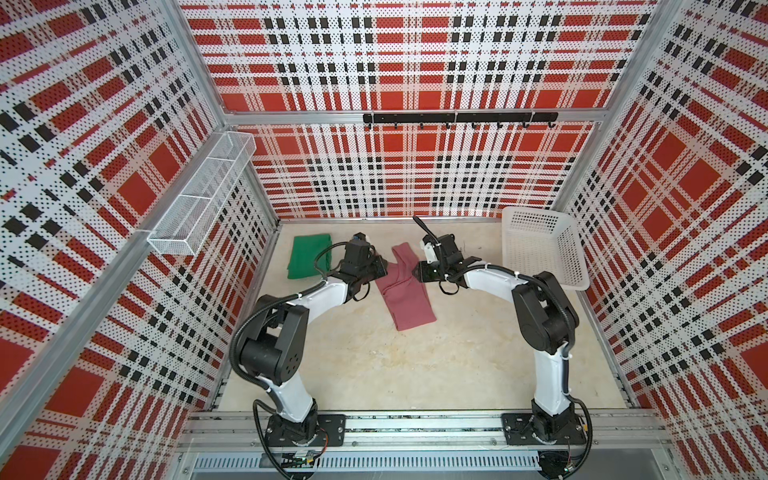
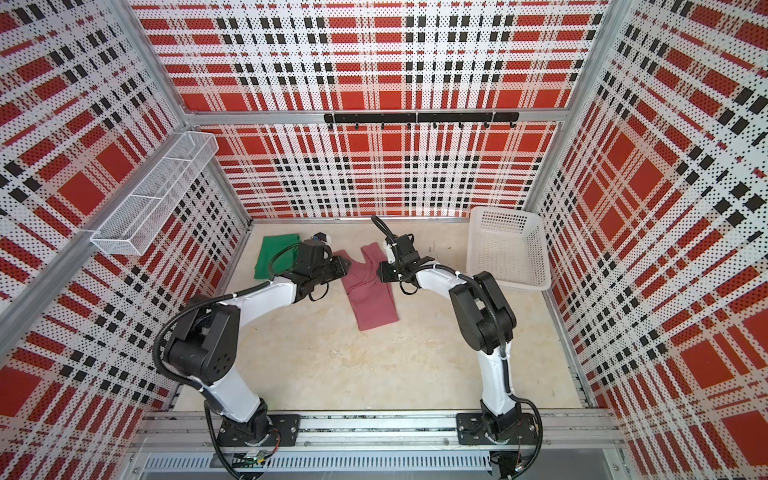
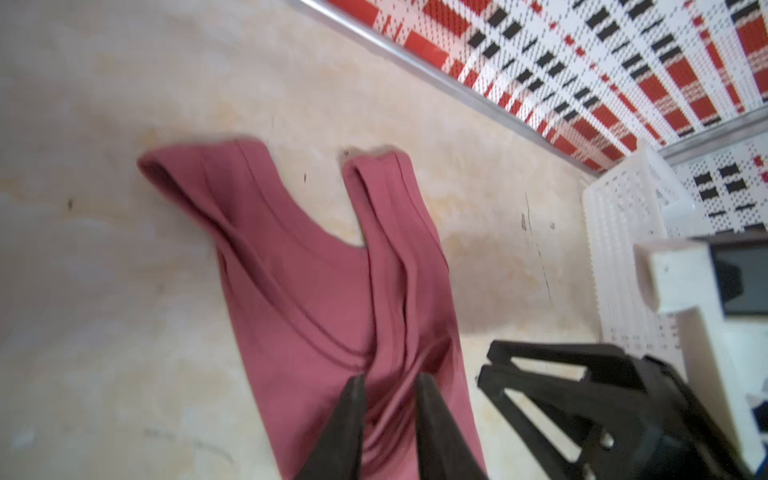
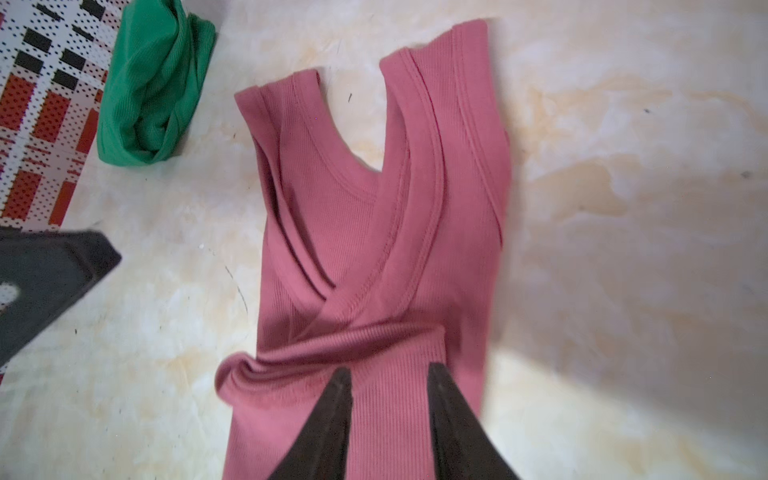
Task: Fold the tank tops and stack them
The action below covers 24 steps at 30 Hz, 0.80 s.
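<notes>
The dusty-pink tank top [image 1: 405,291] [image 2: 370,295] lies in a narrow strip mid-table, straps toward the back wall. The left wrist view shows my left gripper [image 3: 390,378] [image 1: 384,268] at its left edge, jaws narrow, above a bunched fold of the pink cloth [image 3: 311,291]. My right gripper [image 4: 390,372] [image 1: 415,272] hovers at the opposite edge, open, with flat ribbed pink cloth [image 4: 374,228] under the gap. The green tank top [image 1: 307,255] [image 2: 274,255] [image 4: 153,91] lies folded at the back left, apart from both grippers.
A white perforated basket [image 1: 540,249] [image 2: 505,249] [image 3: 615,232] stands at the back right, close behind the right arm. A wire shelf [image 1: 199,195] hangs on the left wall. A black hook rail [image 1: 457,118] crosses the back wall. Plaid walls enclose the table.
</notes>
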Each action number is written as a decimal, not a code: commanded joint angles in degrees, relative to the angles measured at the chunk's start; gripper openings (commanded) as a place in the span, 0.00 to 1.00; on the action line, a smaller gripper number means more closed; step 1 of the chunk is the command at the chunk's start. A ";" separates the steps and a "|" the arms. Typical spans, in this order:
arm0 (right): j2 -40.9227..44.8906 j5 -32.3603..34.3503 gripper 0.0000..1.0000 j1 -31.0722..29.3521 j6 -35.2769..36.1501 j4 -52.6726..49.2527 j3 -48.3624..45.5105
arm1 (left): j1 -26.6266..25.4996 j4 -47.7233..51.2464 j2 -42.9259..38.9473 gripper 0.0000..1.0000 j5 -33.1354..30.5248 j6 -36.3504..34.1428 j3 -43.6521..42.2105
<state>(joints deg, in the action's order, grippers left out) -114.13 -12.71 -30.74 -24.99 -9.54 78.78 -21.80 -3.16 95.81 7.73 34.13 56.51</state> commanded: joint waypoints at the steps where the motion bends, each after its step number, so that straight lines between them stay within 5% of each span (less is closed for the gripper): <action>1: 6.31 -0.37 0.34 -0.41 -0.33 1.20 -5.26 | -2.83 2.45 -4.88 0.21 -1.17 2.10 -6.19; 9: 4.20 -2.21 0.23 -2.17 -3.12 4.85 -7.84 | -7.29 -6.78 -3.36 0.18 1.59 10.17 -13.71; 15: -1.08 -2.89 0.15 -2.57 -5.15 10.12 -5.73 | -3.68 -5.28 5.55 0.18 1.52 5.68 -5.91; 24: -8.56 -0.56 0.15 -1.75 -7.17 14.81 1.49 | 1.42 0.57 14.96 0.17 -0.21 -2.56 8.83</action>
<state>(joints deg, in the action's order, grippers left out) -120.84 -14.52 -32.80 -30.85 0.19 77.62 -21.45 -4.32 109.01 8.29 35.57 62.43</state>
